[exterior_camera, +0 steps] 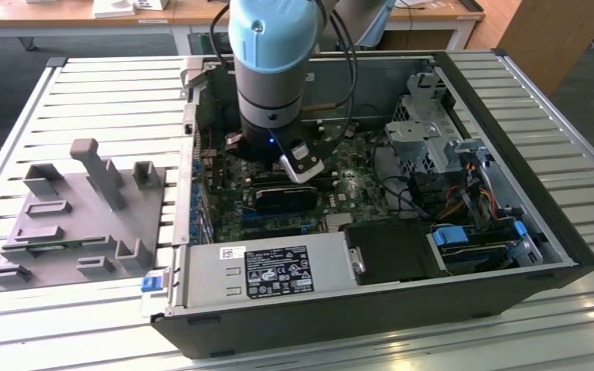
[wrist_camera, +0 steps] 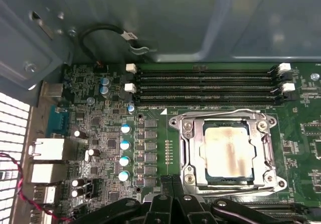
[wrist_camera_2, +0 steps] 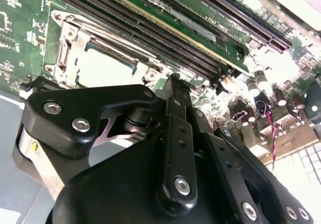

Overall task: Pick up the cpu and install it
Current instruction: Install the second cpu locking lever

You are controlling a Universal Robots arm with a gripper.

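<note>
We see the cpu seated in its socket just beyond the tool; its grip is empty.

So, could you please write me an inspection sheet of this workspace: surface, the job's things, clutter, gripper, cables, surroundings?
Surface: slatted metal table, carrying an open computer case.
Job's things: the cpu lies in the motherboard socket, inside its metal frame; empty memory slots run beside it.
Clutter: grey fixture plate with upright blocks, on the table at the exterior view's left of the case.
Gripper: the gripper is inside the case above the motherboard, close to the socket; nothing seen in its grasp.
Cables: black cables run along the arm; coloured wires lie near the drive bays.
Surroundings: wooden desks stand behind the table.
</note>
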